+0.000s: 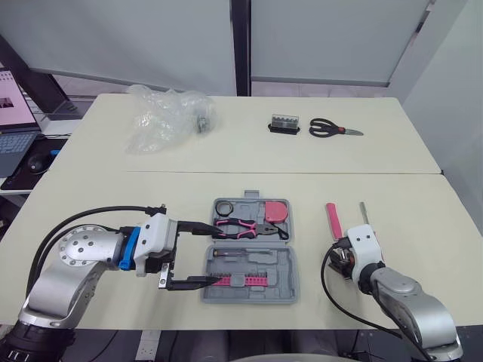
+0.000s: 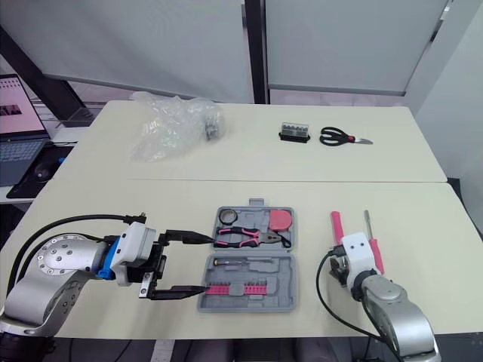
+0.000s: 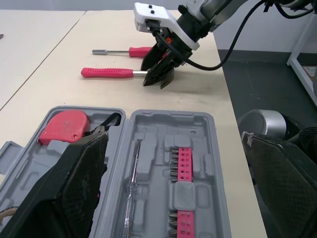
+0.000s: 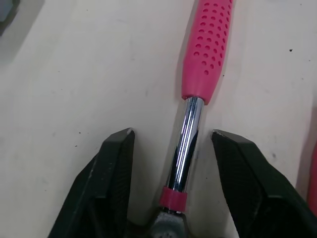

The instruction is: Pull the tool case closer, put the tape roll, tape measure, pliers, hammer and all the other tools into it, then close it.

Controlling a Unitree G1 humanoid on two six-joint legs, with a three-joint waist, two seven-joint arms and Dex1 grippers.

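While pliers [image 1: 241,225] and tape measure [image 1: 276,210] are seated in the open tool case [image 1: 284,262], the hammer [image 4: 205,44] is merely straddled by the open right gripper [image 4: 172,134]; the left gripper [image 1: 213,256] is spread, empty.

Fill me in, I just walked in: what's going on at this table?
The robot is filling an open tool case; pliers, tape measure and tape roll lie inside. Its open right gripper straddles the shaft of the hammer on the table beside it. The open left gripper sits at the case's left edge.

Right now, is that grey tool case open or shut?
Open: both halves of the tool case lie flat, with pliers and bits showing inside.
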